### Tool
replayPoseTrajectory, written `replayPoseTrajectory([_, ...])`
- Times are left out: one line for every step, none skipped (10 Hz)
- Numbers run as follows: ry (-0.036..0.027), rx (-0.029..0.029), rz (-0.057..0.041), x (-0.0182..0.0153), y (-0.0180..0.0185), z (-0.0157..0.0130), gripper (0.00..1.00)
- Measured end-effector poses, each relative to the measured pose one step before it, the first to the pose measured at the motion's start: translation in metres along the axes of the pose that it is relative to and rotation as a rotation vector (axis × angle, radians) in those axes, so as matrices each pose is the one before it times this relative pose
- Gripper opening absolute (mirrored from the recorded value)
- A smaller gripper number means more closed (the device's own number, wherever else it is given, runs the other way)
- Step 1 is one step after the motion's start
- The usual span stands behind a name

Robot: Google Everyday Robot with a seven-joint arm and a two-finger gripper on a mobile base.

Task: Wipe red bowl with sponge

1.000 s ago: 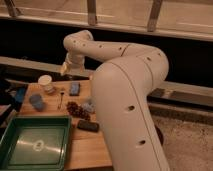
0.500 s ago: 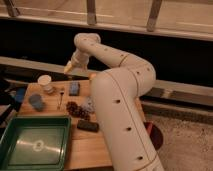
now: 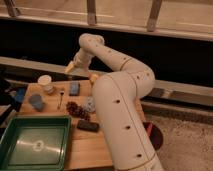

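Your wooden table [image 3: 82, 147] stands before a long dark wall, with a pale ledge and window posts above it. On the table you have a green tray [image 3: 37, 118] at the near left corner, a white cup [image 3: 45, 82] at the far left, a blue block [image 3: 74, 88], a thin utensil [image 3: 60, 97] and a dark bar [image 3: 87, 125]. The red bowl [image 3: 155, 137] shows only partly, behind the arm at the right edge of the table. The white arm [image 3: 120, 115] rises thick at the near right, bends, and reaches to the far left. The gripper [image 3: 71, 68] hangs above the far edge of the table, near the cup. It is wide open, and it holds nothing.
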Motion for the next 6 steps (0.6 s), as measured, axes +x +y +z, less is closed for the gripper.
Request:
replayPoseTrajectory([0.00188,0.00927,0.00011,0.00279,-0.00043,0.00406,0.76])
replayPoseTrajectory([0.00213,0.01498,-0.00269,0.00408,-0.0017,0.00512,0.76])
replayPoseTrajectory([0.00067,0.02316,-0.00967,0.00412,0.00033,0.00643,0.76])
replayPoseTrajectory([-0.00048,0.01555,-0.00792,0.00214,0.00193,0.0044,0.76])
replayPoseTrajectory([-0.00154,0.01401,-0.01109,0.00153,0.00412,0.00609,0.76])
replayPoseTrajectory([-0.00518,0.01809,-0.01055,0.00132,0.0025,0.00683,0.76])
